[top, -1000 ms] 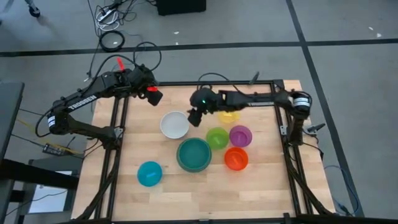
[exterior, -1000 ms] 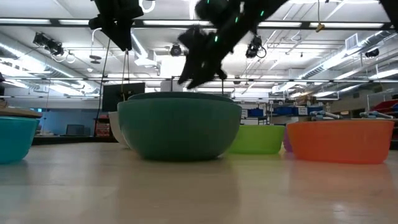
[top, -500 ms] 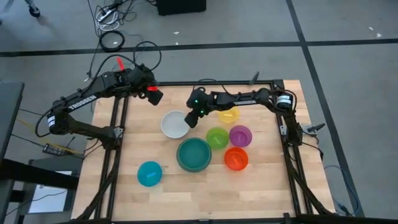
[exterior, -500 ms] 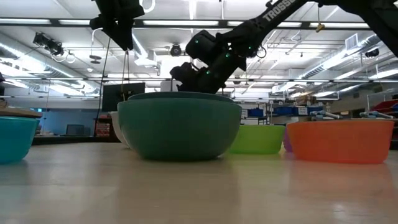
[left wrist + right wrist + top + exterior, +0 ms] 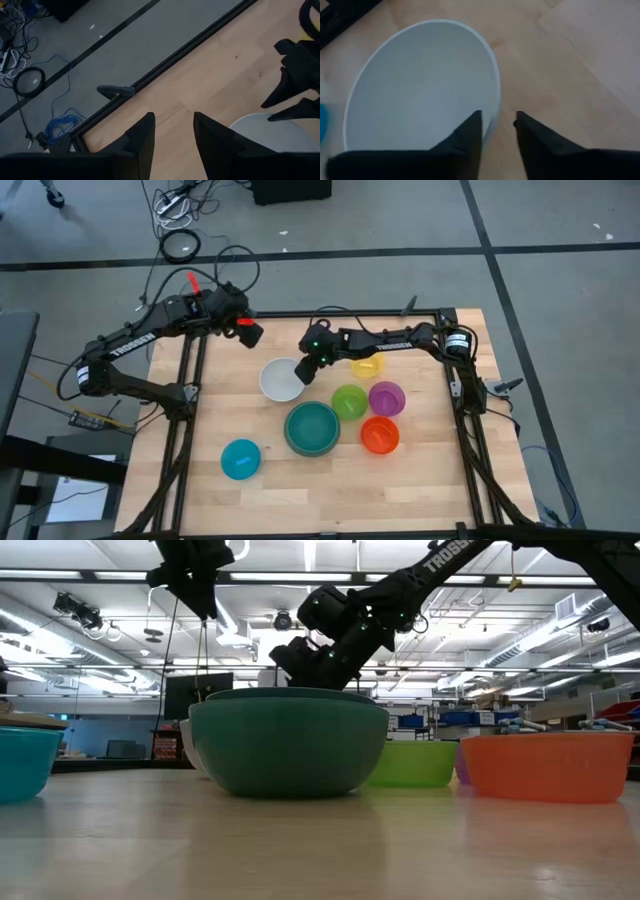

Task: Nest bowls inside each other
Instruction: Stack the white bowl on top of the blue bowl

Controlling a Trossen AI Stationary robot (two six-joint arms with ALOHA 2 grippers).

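Observation:
The white bowl [image 5: 281, 380] stands upright on the table left of centre. My right gripper [image 5: 304, 372] is low at its right rim, open. In the right wrist view [image 5: 498, 131] one finger is inside the white bowl [image 5: 420, 85] and one outside. A large green bowl with teal inside [image 5: 312, 428] stands nearer. To its right are the yellow [image 5: 368, 365], lime [image 5: 349, 401], purple [image 5: 386, 397] and orange [image 5: 379, 434] bowls. A light blue bowl [image 5: 240, 458] is at the near left. My left gripper [image 5: 250, 332] hangs open above the far left. My right gripper comes slanting down from the table's right, with the bowl's rim [image 5: 495, 107] between its two fingers. A strip of bare wood shows between the rim and the outer finger [image 5: 530, 135]. Whether the inner finger touches the rim, I cannot tell.
The bowls on the right stand close together beside the green one. A black frame [image 5: 195, 395] runs along the table's left, right and far edges. Bare wood lies along the near edge [image 5: 330, 500].
My right gripper has come down and a little toward the table's left, from above the table to the white bowl's right rim, and the arm has stretched out lower over the table. The bowls stand where they were.

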